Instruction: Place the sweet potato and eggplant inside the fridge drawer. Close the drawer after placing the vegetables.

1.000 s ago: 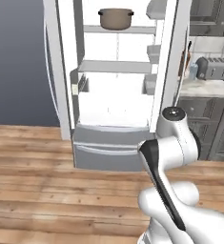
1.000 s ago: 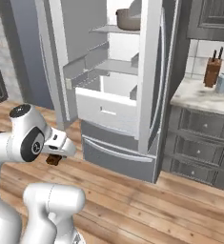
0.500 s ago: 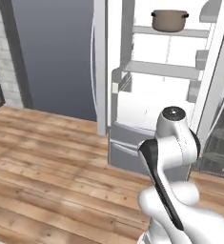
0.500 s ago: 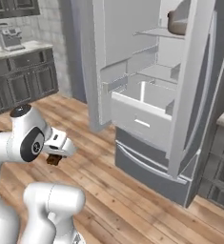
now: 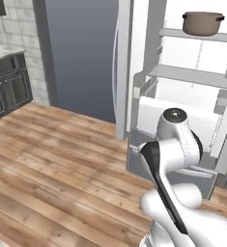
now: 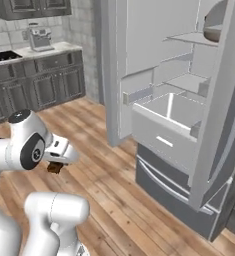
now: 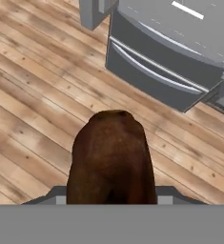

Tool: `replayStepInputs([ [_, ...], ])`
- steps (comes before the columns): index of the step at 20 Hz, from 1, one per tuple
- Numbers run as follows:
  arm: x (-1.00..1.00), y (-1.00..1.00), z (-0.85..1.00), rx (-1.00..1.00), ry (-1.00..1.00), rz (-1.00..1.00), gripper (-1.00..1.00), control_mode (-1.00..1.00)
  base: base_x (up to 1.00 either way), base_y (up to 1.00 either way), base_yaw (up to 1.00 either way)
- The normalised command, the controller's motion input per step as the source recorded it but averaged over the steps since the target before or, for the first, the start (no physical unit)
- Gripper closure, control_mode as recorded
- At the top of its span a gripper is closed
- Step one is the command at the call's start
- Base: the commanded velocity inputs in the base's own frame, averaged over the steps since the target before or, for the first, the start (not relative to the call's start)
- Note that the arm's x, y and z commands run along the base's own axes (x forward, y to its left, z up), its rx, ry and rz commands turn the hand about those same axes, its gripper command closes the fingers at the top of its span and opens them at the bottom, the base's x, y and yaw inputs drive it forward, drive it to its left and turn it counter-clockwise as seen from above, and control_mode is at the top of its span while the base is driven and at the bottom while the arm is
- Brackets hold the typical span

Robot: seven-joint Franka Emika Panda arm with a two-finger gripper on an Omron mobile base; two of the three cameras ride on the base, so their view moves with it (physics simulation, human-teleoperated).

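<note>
At the far left of the right base view, dark grey cabinets (image 6: 44,82) stood along the wall, and a coffee machine (image 6: 39,37) was on their counter. In front of them the wooden floor (image 6: 109,170) ran across the room.

The white arm (image 6: 26,147) rose from the lower left of that view. At its end the gripper (image 6: 55,167) was closed on the sweet potato (image 6: 54,168), a small brown piece that showed just under the hand, above the floor and well apart from the fridge. In the hand view the sweet potato (image 7: 111,157) was a large dull brown lump at the bottom centre; the grey fingers showed on either side of it. The wooden floor (image 7: 32,95) lay below it.

More to the right, the fridge (image 6: 154,45) stood with its doors open. The fridge drawer (image 6: 164,127) was pulled out, a wide white box with a pale front, and from here I could not tell what, if anything, lay inside it. Under it was the grey freezer front (image 6: 174,192) with a long handle; the same grey front (image 7: 161,71) showed at the top of the hand view. In the left base view the fridge drawer (image 5: 148,108) was partly behind the arm (image 5: 175,144). On the upper shelf (image 5: 197,36) at the right stood a brown pot (image 5: 202,23).
</note>
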Motion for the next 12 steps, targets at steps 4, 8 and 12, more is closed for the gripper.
replayStepInputs([
  [4,0.0,0.0,0.0,0.0,0.0,0.0,1.0,1.0,0.91,0.0,-0.08],
  [8,0.0,0.0,0.0,0.0,0.0,0.0,1.0,1.0,0.76,0.0,-0.29],
  [12,0.0,0.0,0.0,0.0,0.0,0.0,1.0,1.0,0.73,0.0,-0.39],
])
